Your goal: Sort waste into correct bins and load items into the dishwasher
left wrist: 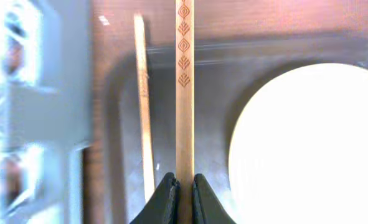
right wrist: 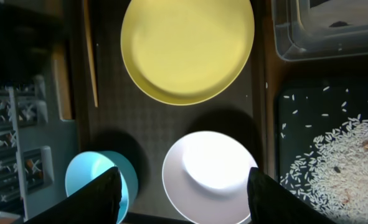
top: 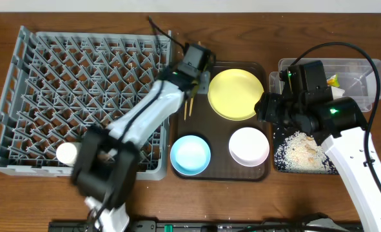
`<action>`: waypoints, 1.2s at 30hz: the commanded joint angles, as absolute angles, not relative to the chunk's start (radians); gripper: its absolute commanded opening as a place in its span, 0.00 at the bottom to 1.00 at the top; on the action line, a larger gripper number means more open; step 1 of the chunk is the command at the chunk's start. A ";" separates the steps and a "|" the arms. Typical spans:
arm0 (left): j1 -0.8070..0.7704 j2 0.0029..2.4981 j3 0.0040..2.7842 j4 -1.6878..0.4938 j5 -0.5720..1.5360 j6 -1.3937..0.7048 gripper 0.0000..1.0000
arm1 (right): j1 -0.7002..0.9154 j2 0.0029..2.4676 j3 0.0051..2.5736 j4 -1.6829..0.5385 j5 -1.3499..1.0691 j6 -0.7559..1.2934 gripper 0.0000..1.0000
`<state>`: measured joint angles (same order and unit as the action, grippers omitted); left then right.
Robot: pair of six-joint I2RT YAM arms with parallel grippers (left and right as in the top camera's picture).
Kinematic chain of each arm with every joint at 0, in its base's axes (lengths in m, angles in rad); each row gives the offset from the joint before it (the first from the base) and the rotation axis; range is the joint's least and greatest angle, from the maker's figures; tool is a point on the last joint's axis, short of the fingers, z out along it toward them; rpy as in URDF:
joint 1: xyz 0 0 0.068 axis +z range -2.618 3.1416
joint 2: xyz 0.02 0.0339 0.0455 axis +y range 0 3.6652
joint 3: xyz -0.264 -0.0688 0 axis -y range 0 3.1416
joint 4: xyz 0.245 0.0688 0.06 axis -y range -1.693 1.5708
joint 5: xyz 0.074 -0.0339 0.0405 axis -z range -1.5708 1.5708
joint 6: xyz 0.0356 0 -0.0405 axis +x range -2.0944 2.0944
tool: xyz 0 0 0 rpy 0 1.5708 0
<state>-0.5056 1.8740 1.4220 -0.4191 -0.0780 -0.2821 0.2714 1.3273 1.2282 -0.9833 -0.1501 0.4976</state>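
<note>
At the left stands the grey dish rack point(top: 61, 84). Just beside its right rim, the left gripper point(left wrist: 184, 196) is pressed together on the patterned chopstick point(left wrist: 184, 93), pinching it near its middle. The plain chopstick point(left wrist: 144, 112) lies next to it on the brown tray point(top: 219, 132). Whether the pinched one is already off the tray cannot be told.

Further right on this tray are the blue bowl point(top: 190, 154), the yellow plate point(top: 235, 94) and the white bowl point(top: 249, 145). The right gripper point(right wrist: 185, 196) hangs spread wide beside the yellow plate, holding nothing.

At the far right, rice scraps point(right wrist: 352, 155) lie in the black tray point(right wrist: 302, 118) and the wrapper point(top: 332, 80) in the clear tub point(top: 364, 77). Sorting seems mostly done, and loading is the step in hand. Next the chopstick should go up and left over the rack's rim, because so thin a stick may turn in the grip or slip through the grid.
</note>
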 commanded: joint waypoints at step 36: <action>-0.358 1.814 1.318 -0.687 -0.171 -0.282 0.17 | 0.270 1.328 1.226 -0.981 -0.154 0.508 0.61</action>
